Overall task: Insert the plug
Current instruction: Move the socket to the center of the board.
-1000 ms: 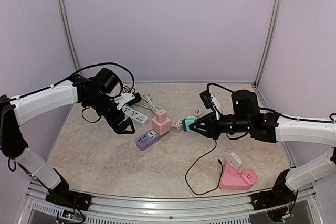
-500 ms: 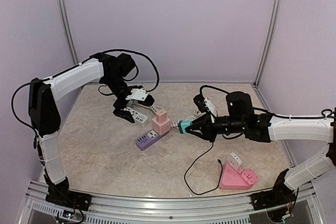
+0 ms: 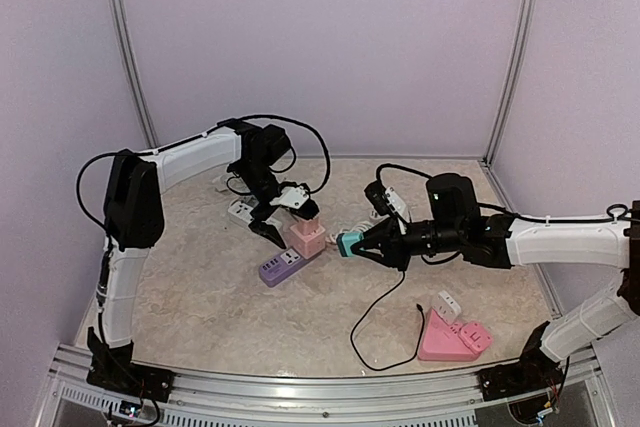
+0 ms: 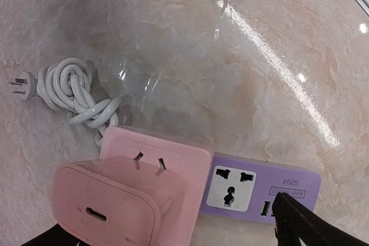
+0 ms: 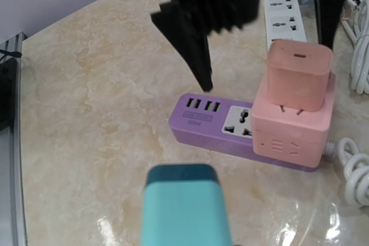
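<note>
The plug (image 3: 349,244) is a teal block, and my right gripper (image 3: 364,242) is shut on it, holding it above the table just right of the purple power strip (image 3: 282,267). In the right wrist view the plug (image 5: 185,208) fills the foreground, short of the strip (image 5: 214,120) and its free white socket (image 5: 241,123). A pink cube adapter (image 3: 308,238) topped by a pink charger (image 5: 300,74) sits on the strip's far end. My left gripper (image 3: 264,223) hangs open over the cube and strip; one black finger (image 4: 305,227) shows beside the strip (image 4: 291,182).
A white power strip (image 3: 240,210) lies behind the left gripper, and a coiled white cable (image 4: 72,90) lies by the cube. A black cable (image 3: 385,319) trails across the middle. A pink triangular stand (image 3: 455,339) with a white adapter (image 3: 448,304) sits front right.
My left arm has swung right from the table's left side to hang over the pink cube and purple strip. The right gripper has edged left with the plug.
</note>
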You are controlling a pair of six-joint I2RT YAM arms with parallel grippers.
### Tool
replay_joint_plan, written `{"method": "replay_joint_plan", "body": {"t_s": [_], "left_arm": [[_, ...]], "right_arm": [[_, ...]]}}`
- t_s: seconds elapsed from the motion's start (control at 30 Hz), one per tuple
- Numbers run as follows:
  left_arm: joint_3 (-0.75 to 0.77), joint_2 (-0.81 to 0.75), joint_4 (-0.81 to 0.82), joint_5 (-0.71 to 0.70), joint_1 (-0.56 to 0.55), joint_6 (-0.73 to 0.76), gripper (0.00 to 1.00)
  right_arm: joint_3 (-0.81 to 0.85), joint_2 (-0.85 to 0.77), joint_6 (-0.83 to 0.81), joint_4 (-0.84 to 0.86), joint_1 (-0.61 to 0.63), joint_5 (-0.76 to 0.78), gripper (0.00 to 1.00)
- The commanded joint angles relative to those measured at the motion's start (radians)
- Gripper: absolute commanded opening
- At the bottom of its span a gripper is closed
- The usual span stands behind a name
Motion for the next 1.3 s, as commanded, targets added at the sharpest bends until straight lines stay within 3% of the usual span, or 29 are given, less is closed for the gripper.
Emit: {"method": "replay_joint_plan", "body": {"t_s": [0.0, 0.17, 0.57, 0.63, 0.77, 0.9, 0.97, 1.1, 1.27], "left_arm": [[0.029, 0.042, 0.057, 0.072, -0.019, -0.045, 0.99], [0.016, 0.063, 0.083, 0.072, -0.014, -0.075, 0.94], [-0.135, 0.013, 0.200, 0.030, -0.026, -0.177, 0.66], [-0.172, -0.007, 0.228, 0.017, -0.030, -0.253, 0.62], [-0.329, -0.090, 0.325, -0.011, -0.047, -0.392, 0.62], [-0.535, -0.196, 0.616, -0.054, -0.081, -0.711, 0.63], [-0.594, -0.227, 0.731, -0.071, -0.097, -0.903, 0.63], [-0.658, -0.244, 0.903, -0.146, -0.134, -1.138, 0.64], [-0.726, -0.252, 0.964, -0.119, -0.175, -1.193, 0.75]], "right_arm": [[0.006, 0.002, -0.011, -0.006, -0.009, -0.016, 0.00], [0.003, 0.007, -0.007, -0.003, -0.009, -0.019, 0.00], [0.004, -0.013, -0.004, -0.024, -0.010, -0.014, 0.00], [0.005, -0.028, -0.002, -0.034, -0.010, -0.010, 0.00], [-0.015, -0.062, 0.006, -0.031, -0.010, 0.007, 0.00], [-0.045, -0.098, 0.023, -0.014, -0.010, 0.020, 0.00], [-0.065, -0.112, 0.032, -0.002, -0.009, 0.020, 0.00], [-0.081, -0.130, 0.042, -0.011, -0.009, 0.024, 0.00], [-0.096, -0.167, 0.042, -0.024, -0.010, 0.034, 0.00]]}}
